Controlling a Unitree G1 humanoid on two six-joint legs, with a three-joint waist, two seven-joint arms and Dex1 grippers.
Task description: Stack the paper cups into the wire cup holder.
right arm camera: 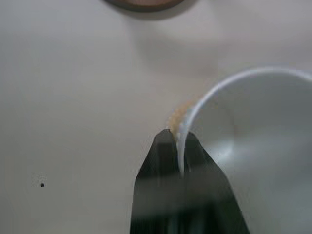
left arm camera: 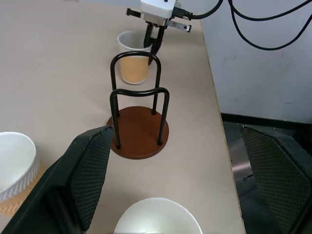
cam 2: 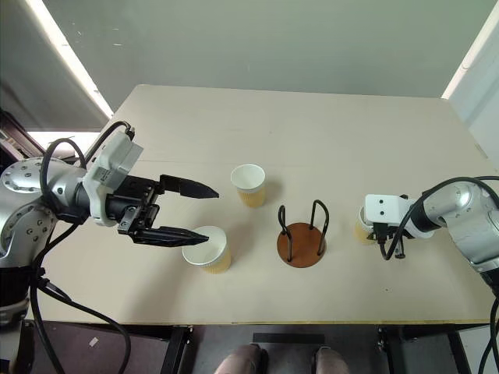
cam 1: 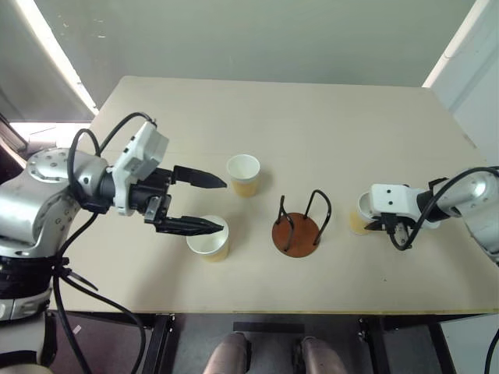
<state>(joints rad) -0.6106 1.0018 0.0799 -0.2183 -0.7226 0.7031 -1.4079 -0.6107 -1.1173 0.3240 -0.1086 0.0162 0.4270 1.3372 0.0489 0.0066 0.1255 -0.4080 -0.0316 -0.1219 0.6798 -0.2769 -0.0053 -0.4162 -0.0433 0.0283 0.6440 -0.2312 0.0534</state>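
Note:
Three tan paper cups stand upright on the table. One cup (cam 1: 243,174) is behind the other (cam 1: 208,238), both left of the wire cup holder (cam 1: 296,230), which is empty. My left gripper (cam 1: 218,206) hangs open above the table, between those two cups and pointing toward the holder. The third paper cup (cam 1: 359,215) stands right of the holder. My right gripper (right arm camera: 180,146) is shut on its rim, one finger inside the cup (right arm camera: 253,146) and one outside. The left wrist view looks over the holder (left arm camera: 140,139) to that cup (left arm camera: 132,63).
The beige table (cam 1: 312,117) has bare surface behind the cups and holder. Its front edge (cam 1: 273,310) runs close below the holder. The table's right edge (cam 1: 468,179) lies just beyond my right arm.

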